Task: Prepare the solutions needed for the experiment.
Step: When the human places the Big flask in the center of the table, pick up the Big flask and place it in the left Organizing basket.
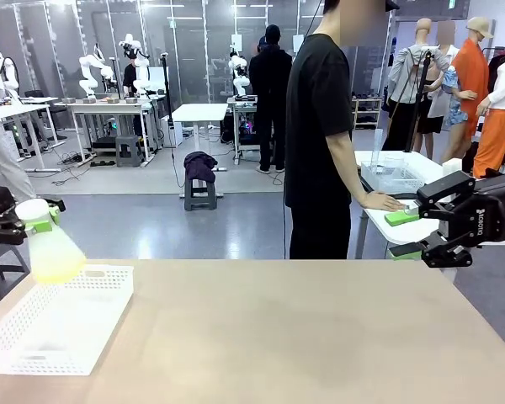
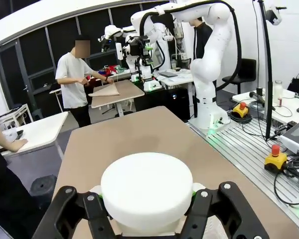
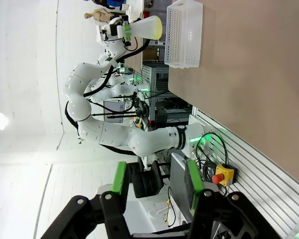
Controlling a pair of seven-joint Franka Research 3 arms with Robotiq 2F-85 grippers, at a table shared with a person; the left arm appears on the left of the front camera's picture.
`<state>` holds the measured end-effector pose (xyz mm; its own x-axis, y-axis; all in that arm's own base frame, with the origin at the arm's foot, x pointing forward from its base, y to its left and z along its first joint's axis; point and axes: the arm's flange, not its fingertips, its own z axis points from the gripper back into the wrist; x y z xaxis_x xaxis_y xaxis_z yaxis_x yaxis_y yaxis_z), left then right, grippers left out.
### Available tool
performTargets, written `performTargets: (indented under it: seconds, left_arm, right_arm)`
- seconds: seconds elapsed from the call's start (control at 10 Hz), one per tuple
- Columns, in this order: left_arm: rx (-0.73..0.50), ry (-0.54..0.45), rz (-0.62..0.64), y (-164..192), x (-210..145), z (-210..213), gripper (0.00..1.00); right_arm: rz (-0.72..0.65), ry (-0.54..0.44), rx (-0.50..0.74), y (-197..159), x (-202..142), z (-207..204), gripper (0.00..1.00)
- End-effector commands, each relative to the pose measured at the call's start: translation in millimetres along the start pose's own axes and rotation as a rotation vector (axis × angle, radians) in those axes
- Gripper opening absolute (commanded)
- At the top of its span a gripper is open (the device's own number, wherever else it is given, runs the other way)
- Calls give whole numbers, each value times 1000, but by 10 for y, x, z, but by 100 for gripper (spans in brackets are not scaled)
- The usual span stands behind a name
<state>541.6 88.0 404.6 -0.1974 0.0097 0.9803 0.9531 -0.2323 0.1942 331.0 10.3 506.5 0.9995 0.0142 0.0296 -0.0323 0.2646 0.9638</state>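
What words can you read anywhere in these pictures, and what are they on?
"ROBOTIQ": white letters running sideways on the black body of the right gripper, small but just readable.
No other words or numbers can be read. The conical flask, the white basket and the red stop buttons show no print.

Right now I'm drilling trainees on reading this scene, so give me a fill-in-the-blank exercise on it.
1. The left gripper is shut on the neck of a frosted ____.
2. The liquid in its base is pale ____.
3. It hangs above a white perforated ____.
4. The right gripper holds ____, its jaws apart.

Missing words: flask; yellow-green; basket; nothing
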Motion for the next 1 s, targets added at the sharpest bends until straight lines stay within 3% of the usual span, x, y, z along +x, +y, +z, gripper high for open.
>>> performTargets:
  seconds: [0.0,0.3,0.6,0.9]
  left_arm:
    - [9,-84,-5,-7,-170,11,16]
    - [19,-62,39,-70,-546,30,16]
    - [-11,-104,86,-83,-848,6,16]
    - [-31,-62,128,-103,-1104,-65,16]
  right_arm:
    - [12,-3,14,13,13,-5,58]
    - [12,-3,14,13,13,-5,58]
    - [12,-3,14,13,13,-5,58]
    - [12,-3,14,13,13,-5,58]
